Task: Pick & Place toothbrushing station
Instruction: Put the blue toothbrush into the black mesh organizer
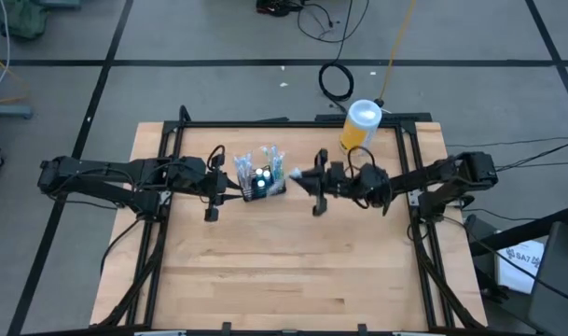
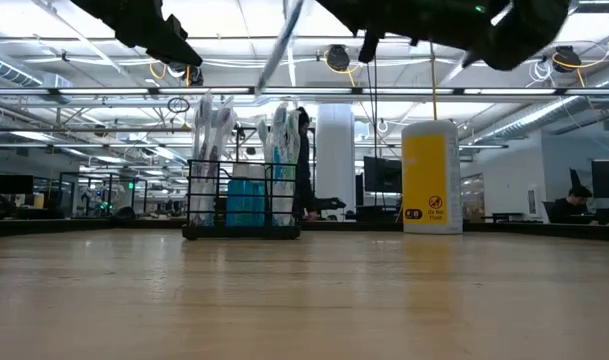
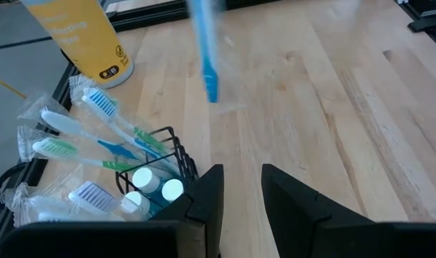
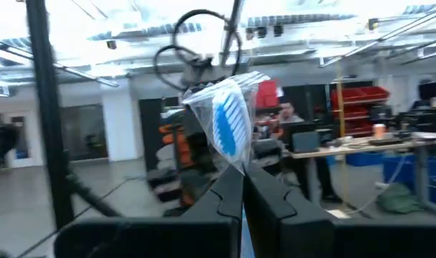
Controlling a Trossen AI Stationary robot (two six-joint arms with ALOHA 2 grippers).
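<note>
While the right gripper [image 4: 240,172] is pinching a plastic-wrapped blue-bristled toothbrush [image 4: 228,125], the left gripper [image 3: 240,188] is hovering part-open beside the black wire-mesh caddy [image 3: 176,154].

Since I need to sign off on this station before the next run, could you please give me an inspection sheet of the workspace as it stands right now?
Surface: wooden table, front part bare.
Job's things: black wire caddy upright near the back, holding wrapped toothbrushes and teal tubes; one wrapped toothbrush is lifted clear of it.
Clutter: yellow canister with white lid at the back right.
Grippers: right gripper shut on the lifted toothbrush, raised beside the caddy; left gripper slightly open, holding nothing, above the caddy's other side.
Cables: black coil and a yellow cord on the floor behind the table.
Surroundings: open workshop; a person seated far off.
</note>
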